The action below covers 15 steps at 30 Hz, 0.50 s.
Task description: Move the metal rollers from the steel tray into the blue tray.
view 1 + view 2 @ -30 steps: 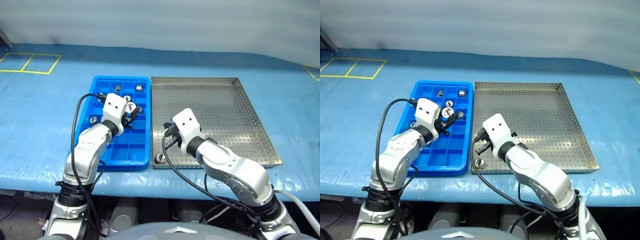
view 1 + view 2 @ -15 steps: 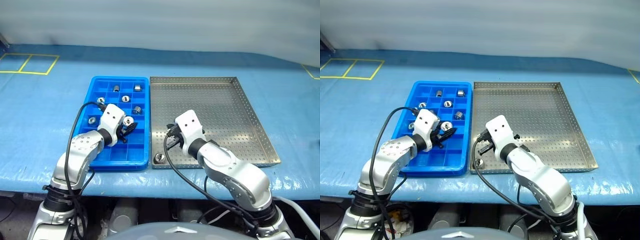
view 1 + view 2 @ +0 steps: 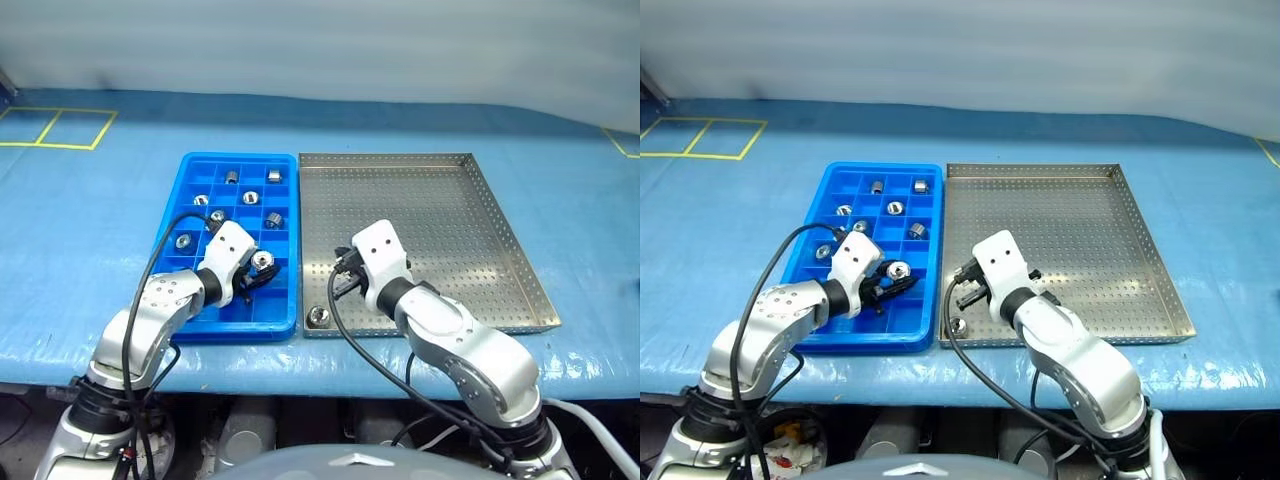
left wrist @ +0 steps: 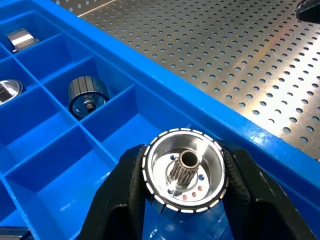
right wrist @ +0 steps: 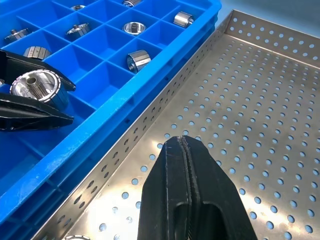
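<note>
- One roller (image 3: pixel 319 316) lies in the near corner of the steel tray (image 3: pixel 500 250).
- Left gripper (image 4: pixel 184 172) jaws pinch a roller (image 4: pixel 183 170) over the blue tray (image 3: pixel 190 170).
- Right gripper (image 5: pixel 183 150) jaws pressed together above the steel tray.
- Farther compartments hold more rollers (image 3: pixel 274 220).

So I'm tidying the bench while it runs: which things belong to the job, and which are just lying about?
Job: rollers in the blue tray, one roller in the left claw, last roller in the steel tray, right claw.
Lying about: blue table cover, yellow tape.
</note>
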Available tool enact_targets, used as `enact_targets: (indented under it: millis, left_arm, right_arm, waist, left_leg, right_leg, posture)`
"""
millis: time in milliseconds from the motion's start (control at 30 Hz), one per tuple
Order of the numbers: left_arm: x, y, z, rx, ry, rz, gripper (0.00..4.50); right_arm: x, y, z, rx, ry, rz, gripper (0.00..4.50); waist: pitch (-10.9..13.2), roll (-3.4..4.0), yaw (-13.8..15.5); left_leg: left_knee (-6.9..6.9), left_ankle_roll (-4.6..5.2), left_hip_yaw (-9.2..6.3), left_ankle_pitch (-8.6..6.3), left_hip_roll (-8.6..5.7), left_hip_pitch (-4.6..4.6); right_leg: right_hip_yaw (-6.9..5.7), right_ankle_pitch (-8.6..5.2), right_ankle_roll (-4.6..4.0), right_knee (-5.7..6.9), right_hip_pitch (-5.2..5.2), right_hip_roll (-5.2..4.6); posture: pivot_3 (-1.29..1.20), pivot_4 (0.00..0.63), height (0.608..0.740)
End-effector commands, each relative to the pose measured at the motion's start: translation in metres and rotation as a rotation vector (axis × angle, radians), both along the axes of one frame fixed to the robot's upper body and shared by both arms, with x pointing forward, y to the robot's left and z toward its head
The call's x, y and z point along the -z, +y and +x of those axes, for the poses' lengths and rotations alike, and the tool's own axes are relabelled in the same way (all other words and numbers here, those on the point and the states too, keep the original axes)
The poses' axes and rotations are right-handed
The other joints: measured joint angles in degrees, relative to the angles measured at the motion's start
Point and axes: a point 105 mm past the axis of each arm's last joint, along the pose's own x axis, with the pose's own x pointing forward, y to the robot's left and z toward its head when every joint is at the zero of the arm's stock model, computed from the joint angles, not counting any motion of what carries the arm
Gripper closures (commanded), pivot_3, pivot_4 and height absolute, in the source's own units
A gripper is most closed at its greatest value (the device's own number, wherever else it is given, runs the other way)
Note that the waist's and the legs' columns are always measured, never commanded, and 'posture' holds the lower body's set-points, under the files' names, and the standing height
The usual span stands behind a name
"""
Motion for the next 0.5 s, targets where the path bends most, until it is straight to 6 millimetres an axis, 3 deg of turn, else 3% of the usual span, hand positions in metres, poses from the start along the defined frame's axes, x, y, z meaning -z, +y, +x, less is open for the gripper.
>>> enact_targets:
  millis: [33,233,500]
  left_arm:
    - [-0.0084,-0.0133,-0.0080,0.083,-0.023,-0.008,2.73]
    - [-0.0060,-0.0179,-0.0117,0.125,-0.002,-0.005,2.73]
    - [-0.0137,-0.0197,-0.0112,0.136,-0.008,-0.050,0.13]
  right_arm:
    - [-0.0125,-0.0009,-0.0013,0.004,-0.052,0.017,4.50]
    - [-0.0127,-0.0023,-0.0012,0.015,-0.054,0.018,4.50]
    - [-0.0119,-0.0077,-0.0032,0.026,-0.049,0.012,4.50]
  waist:
    - [0.00,0.00,-0.01]
    - [0.00,0.00,0.02]
    - [0.00,0.00,0.20]
  left_leg:
    - [0.00,0.00,0.00,0.00,0.00,0.00]
    - [0.00,0.00,-0.03,0.00,0.01,-0.01]
    - [-0.01,0.00,-0.11,0.00,-0.11,-0.09]
  right_leg:
    - [-0.01,0.00,0.00,0.00,0.00,-0.01]
    - [-0.08,-0.01,-0.02,0.00,0.00,-0.02]
    - [-0.38,-0.01,-0.01,-0.13,0.04,-0.28]
  posture:
    - [0.14,0.150,0.740]
    - [0.14,0.150,0.740]
    - [0.13,0.150,0.740]
